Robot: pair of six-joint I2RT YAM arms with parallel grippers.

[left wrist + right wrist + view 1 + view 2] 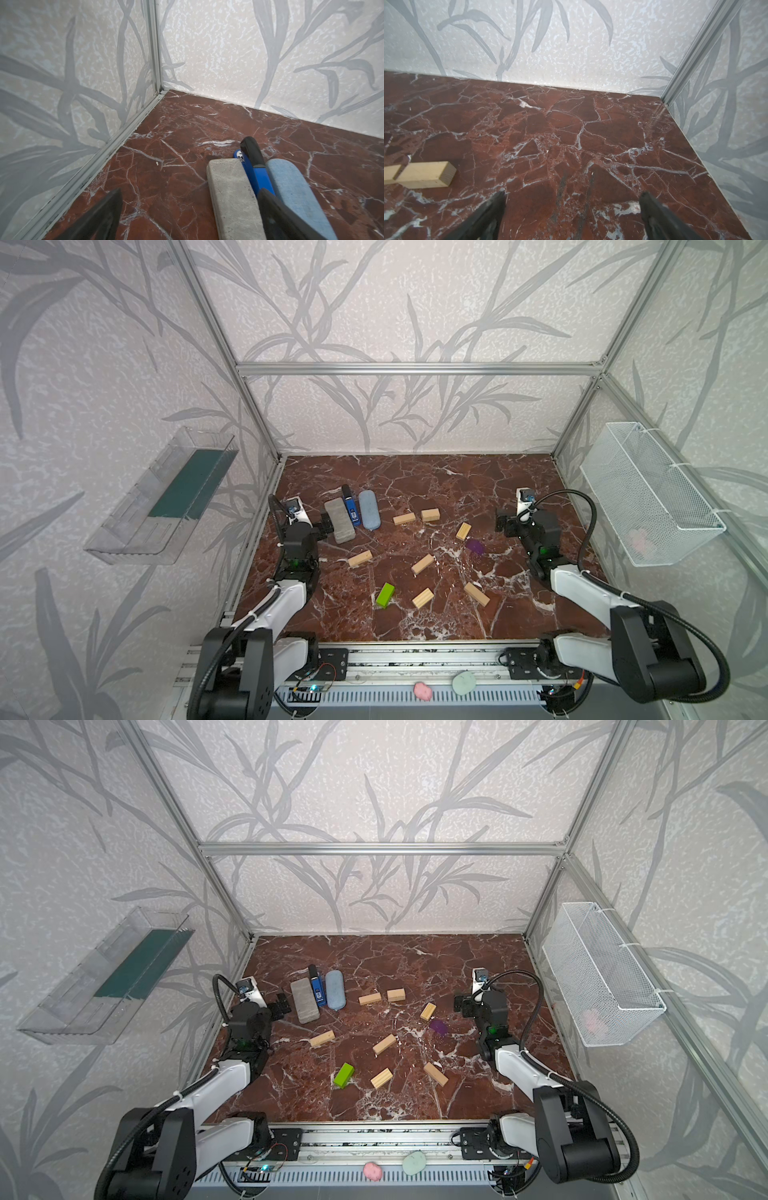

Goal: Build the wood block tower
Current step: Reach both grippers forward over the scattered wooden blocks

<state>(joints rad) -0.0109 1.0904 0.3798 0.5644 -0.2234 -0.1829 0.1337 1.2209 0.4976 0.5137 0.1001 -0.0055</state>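
Red-brown marble bench point(415, 481) inside an aluminium-framed cell papered with a grey leaf pattern, seen in both top views. The wood blocks point(422, 564) lie scattered singly across the middle of the bench, each flat on the surface. There are seven tan pieces, a lime-green block point(385, 595) toward the near edge, and a purple lump point(474, 546) toward the right, near a tan piece. Two tan pieces at the far side lie nearly end to end; the right wrist view shows this far tan pair point(425, 174) at its edge.

At far left, three oblong items lie side by side: a grey case point(340, 520), a narrow blue-and-black item point(351, 510) and a pale blue case point(369, 510).

The left tool point(322, 527) is released, its jaws wide with nothing between them, just beside the near end of the grey case. In the left wrist view one finger point(280, 218) overlaps the near ends of the cases; whether it touches them cannot be told. The right tool point(503, 524) is likewise released, jaws wide over bare marble to the right of the blocks.

A clear tray point(166, 497) hangs on the left wall. A white wire basket point(648, 489) on the right wall holds a pale pink object point(640, 539). A pink lump point(423, 691) and a pale green lump point(464, 682) rest on the front rail.
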